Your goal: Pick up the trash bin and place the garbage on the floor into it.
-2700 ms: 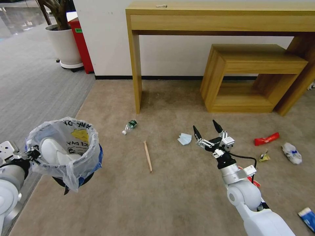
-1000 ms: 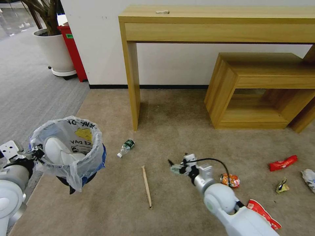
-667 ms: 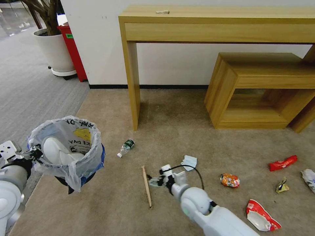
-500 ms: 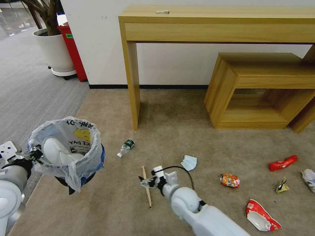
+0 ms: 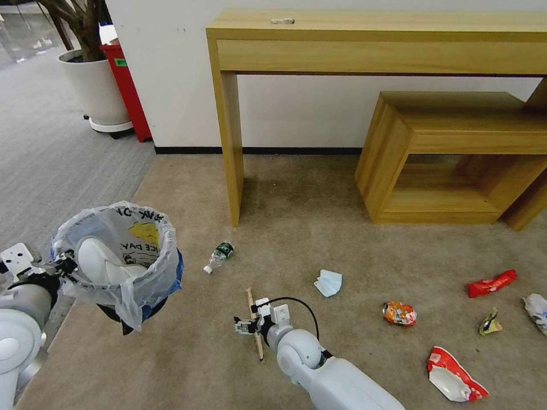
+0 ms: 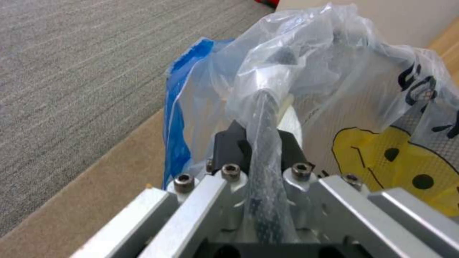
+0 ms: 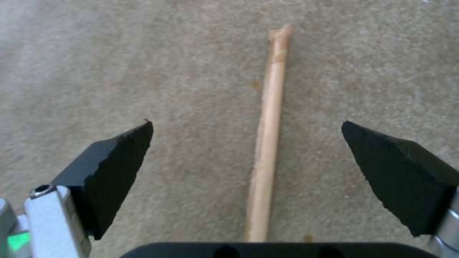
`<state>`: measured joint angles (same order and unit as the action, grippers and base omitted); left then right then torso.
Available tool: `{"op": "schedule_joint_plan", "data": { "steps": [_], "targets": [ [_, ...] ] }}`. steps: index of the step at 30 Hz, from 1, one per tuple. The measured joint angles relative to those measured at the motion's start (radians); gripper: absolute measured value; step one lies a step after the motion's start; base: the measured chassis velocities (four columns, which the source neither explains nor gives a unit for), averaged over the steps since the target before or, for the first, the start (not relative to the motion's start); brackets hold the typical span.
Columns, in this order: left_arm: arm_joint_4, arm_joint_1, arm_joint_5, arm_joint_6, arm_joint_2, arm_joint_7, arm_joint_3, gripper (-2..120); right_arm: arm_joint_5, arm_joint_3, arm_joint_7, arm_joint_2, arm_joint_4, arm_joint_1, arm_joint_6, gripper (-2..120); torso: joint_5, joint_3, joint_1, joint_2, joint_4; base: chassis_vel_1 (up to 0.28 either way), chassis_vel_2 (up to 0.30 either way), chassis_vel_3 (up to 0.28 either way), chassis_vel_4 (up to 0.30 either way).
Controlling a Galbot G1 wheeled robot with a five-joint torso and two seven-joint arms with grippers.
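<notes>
My left gripper (image 5: 62,265) is shut on the rim of the blue trash bin (image 5: 122,259) and holds it off the floor (image 5: 319,228); a white slipper (image 5: 97,263) lies inside. In the left wrist view the fingers (image 6: 229,143) pinch the bag-covered rim (image 6: 260,118). My right gripper (image 5: 250,326) is open, low over the wooden stick (image 5: 251,302). In the right wrist view the stick (image 7: 268,143) lies on the carpet between the two spread fingers (image 7: 112,168). Other garbage on the carpet: a plastic bottle (image 5: 218,256), a pale blue mask (image 5: 329,282), a crushed orange can (image 5: 399,312).
A red wrapper (image 5: 491,283), a red-and-white wrapper (image 5: 456,381), a small yellowish wrapper (image 5: 489,324) and white crumpled litter (image 5: 535,304) lie to the right. A wooden console table (image 5: 228,142) and a low wooden shelf (image 5: 450,154) stand by the wall. A potted plant (image 5: 94,85) stands on grey carpet.
The camera shifted after the earliest frame. My right arm came down and swept left, from the mask to over the stick, still open. The bin stays held.
</notes>
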<state>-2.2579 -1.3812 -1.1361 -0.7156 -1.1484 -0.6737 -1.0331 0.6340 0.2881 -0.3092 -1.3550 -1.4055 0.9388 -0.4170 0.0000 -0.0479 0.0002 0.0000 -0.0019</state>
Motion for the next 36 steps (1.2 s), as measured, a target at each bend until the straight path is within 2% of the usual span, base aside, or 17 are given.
{"op": "schedule_joint_plan", "data": {
  "steps": [17,25,36],
  "targets": [
    [0.003,-0.002,-0.005,0.004,0.0,0.01,0.002,2,-0.084,-0.029,-0.004,-0.029,0.082,0.011,0.054,99,0.0,0.0,0.0,0.0,0.0,0.0,0.0,0.0,0.0],
    [0.003,-0.002,-0.005,0.005,0.0,0.011,0.002,2,-0.104,-0.033,0.017,-0.047,0.129,0.012,0.071,90,0.0,0.0,0.0,0.0,0.0,0.0,0.0,0.0,0.0],
    [-0.005,-0.008,-0.005,0.006,-0.003,0.011,0.0,2,-0.138,-0.038,0.038,-0.067,0.185,0.011,0.091,89,0.0,0.0,0.0,0.0,0.0,0.0,0.0,0.0,0.0]
  ]
}}
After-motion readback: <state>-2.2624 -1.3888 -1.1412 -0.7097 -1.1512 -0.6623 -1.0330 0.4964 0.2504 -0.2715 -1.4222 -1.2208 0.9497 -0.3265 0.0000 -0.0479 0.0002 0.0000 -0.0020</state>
